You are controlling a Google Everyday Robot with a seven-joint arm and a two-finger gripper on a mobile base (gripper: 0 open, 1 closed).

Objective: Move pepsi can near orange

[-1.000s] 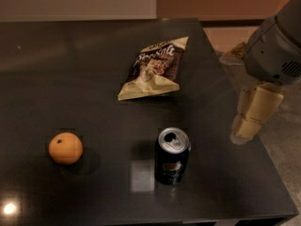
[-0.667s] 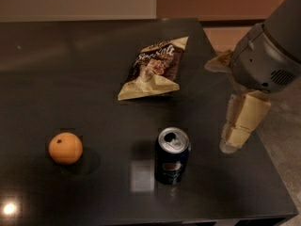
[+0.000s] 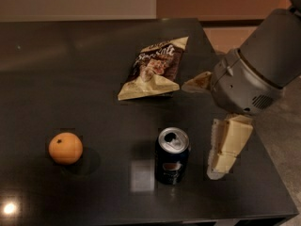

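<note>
The pepsi can (image 3: pixel 172 155) stands upright on the dark table (image 3: pixel 70 79), front and centre-right, with its silver top and logo showing. The orange (image 3: pixel 65 148) sits at the front left, well apart from the can. My gripper (image 3: pixel 225 149), cream-coloured under a grey arm housing (image 3: pixel 254 74), hangs just to the right of the can at about its height, with a small gap between them. It holds nothing.
A tan-and-brown chip bag (image 3: pixel 153 69) lies behind the can near the table's middle. The table's right edge (image 3: pixel 263 145) runs just past the gripper, and its front edge is close below the can. A light glare spot (image 3: pixel 8 208) sits at the front left.
My gripper and arm have moved left and down, from near the table's right edge to close beside the can. The can, orange and chip bag have not moved.
</note>
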